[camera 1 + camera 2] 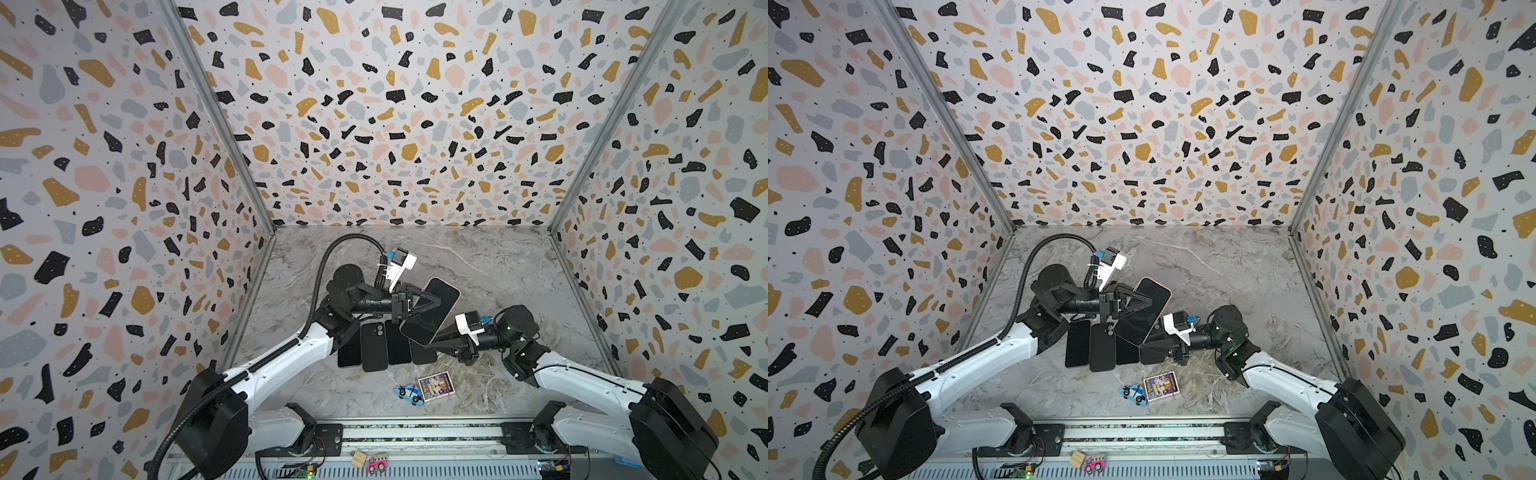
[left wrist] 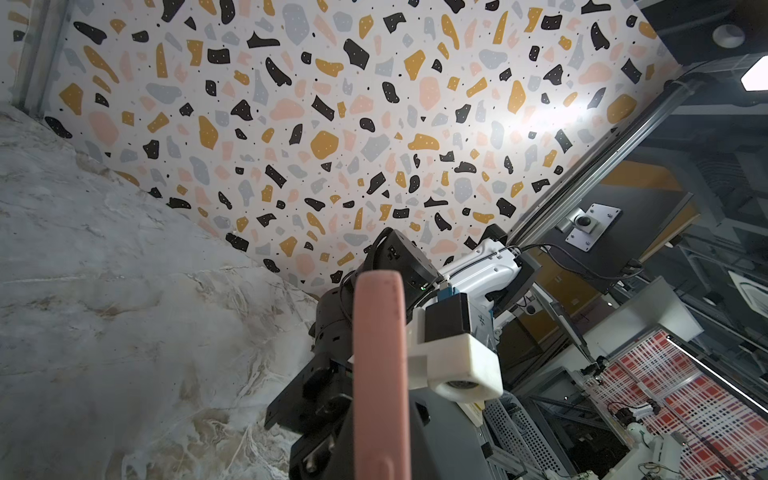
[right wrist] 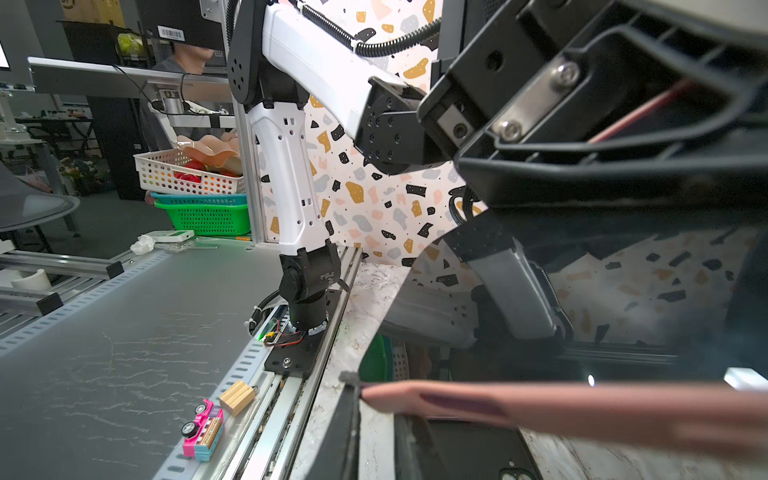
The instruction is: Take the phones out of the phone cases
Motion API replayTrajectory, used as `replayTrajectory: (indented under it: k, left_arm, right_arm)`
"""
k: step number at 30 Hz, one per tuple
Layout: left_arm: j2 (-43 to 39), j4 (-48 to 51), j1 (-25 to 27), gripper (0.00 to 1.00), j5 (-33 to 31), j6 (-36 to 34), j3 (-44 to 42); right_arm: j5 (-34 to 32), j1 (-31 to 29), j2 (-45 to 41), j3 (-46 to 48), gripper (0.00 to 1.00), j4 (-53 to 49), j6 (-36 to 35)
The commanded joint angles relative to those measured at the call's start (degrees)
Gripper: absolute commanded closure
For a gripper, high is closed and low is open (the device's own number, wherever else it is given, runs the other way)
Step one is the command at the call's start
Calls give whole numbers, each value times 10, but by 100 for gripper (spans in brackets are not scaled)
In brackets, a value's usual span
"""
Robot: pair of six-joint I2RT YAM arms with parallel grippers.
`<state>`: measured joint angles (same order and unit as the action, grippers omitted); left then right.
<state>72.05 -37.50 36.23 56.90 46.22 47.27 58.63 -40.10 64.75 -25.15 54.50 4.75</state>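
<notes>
- You can see the right gripper [image 1: 431, 341] tips in both top views: they lie at the raised phone's lower corner.
- The raised phone covers part of the row of phones [image 1: 374, 347].
- In your right wrist view, the case [image 3: 582, 411] is blurred and cut off.
- The card [image 1: 434, 385] print is too small to read.

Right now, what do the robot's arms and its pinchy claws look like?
The left arm and right arm both have smooth white shells with chunky black joints. A ribbed black cable hose runs along the left one. The left gripper and right gripper are black and taper to a point. Each wrist carries a white camera mount with a blue plug.
</notes>
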Motion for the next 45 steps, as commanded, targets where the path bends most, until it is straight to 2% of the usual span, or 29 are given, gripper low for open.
replayTrajectory:
  k: [1,4,21,24,29,45]
  left_arm:
    - [24,-32,16,100,-77,19,-24]
    - [28,-55,23,100,-78,40,-30]
    - [48,-45,39,100,-80,41,-31]
    - [44,-81,39,100,-76,79,-39]
    - [38,-94,39,100,-75,91,-41]
    - [31,-112,47,100,-80,111,-45]
  right_arm:
    - [-53,-14,-21,-22,92,122,-17]
    - [-66,-14,-18,-17,93,127,-23]
    - [-88,-14,15,-23,95,190,-25]
    - [-121,-14,13,-4,96,209,-26]
    - [-181,-14,13,29,97,268,-19]
    - [-193,-14,49,30,97,315,-8]
